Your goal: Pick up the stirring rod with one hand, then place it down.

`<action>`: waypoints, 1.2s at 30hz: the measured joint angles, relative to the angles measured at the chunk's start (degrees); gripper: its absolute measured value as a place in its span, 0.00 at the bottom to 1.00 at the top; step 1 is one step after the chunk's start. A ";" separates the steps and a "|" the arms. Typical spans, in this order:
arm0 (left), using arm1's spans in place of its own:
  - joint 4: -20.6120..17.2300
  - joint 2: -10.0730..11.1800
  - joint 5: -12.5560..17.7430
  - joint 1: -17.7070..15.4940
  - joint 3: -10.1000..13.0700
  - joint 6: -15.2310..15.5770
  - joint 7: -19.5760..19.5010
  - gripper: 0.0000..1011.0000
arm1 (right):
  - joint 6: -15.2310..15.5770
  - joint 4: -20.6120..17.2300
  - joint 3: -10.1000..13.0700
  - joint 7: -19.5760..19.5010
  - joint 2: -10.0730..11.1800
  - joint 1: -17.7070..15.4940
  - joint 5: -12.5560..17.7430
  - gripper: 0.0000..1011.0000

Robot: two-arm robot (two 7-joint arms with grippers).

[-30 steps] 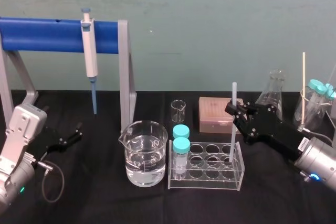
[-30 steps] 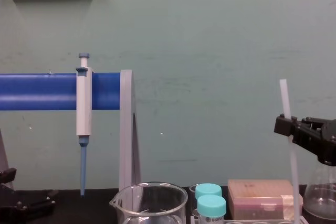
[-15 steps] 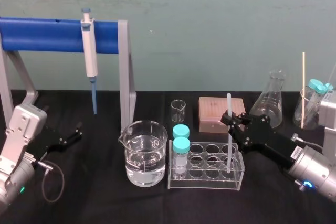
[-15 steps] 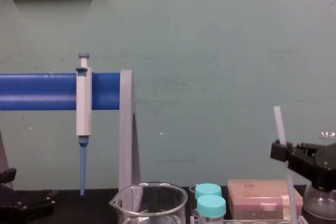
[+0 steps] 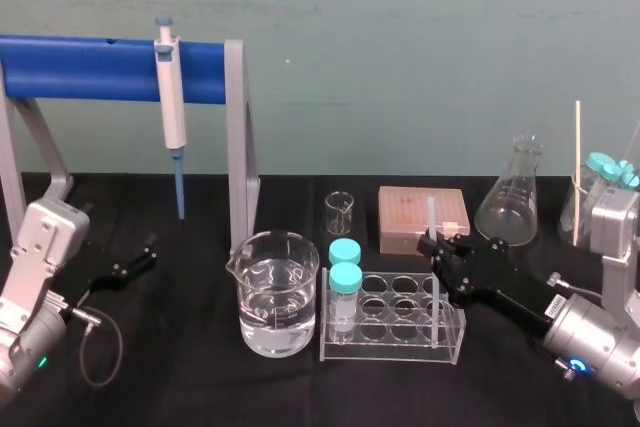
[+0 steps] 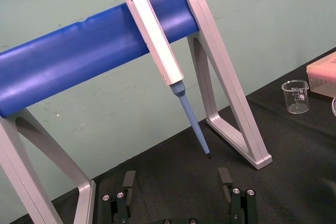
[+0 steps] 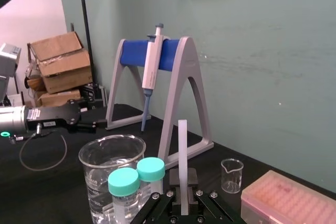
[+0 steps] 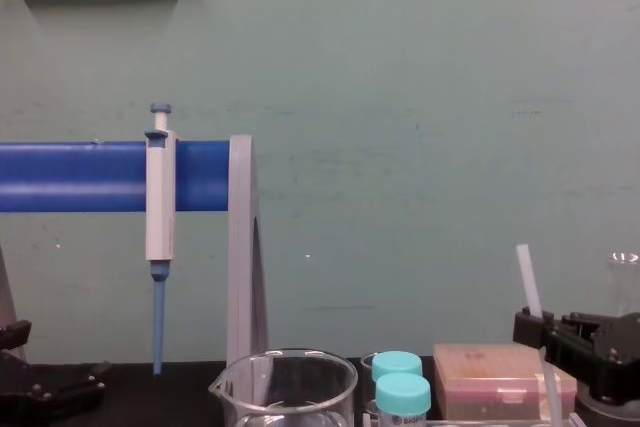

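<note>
Over the right end of the clear test tube rack [image 5: 392, 335], the stirring rod [image 5: 431, 215] is held upright, its lower end down in one of the wells; the right gripper [image 5: 438, 247] is clamped on its upper part; the rod is judged light, stiff, smooth and possibly brittle, so a gentle pinch just below the top is advised, with no sideways load; the left gripper [image 5: 148, 251] is parked on the table [image 5: 200, 377] at the left, fingers apart
</note>
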 joint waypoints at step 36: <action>0.00 0.00 0.00 0.00 0.00 0.00 0.00 0.99 | 0.42 0.58 -0.19 -0.55 -0.14 -0.10 -1.05 0.28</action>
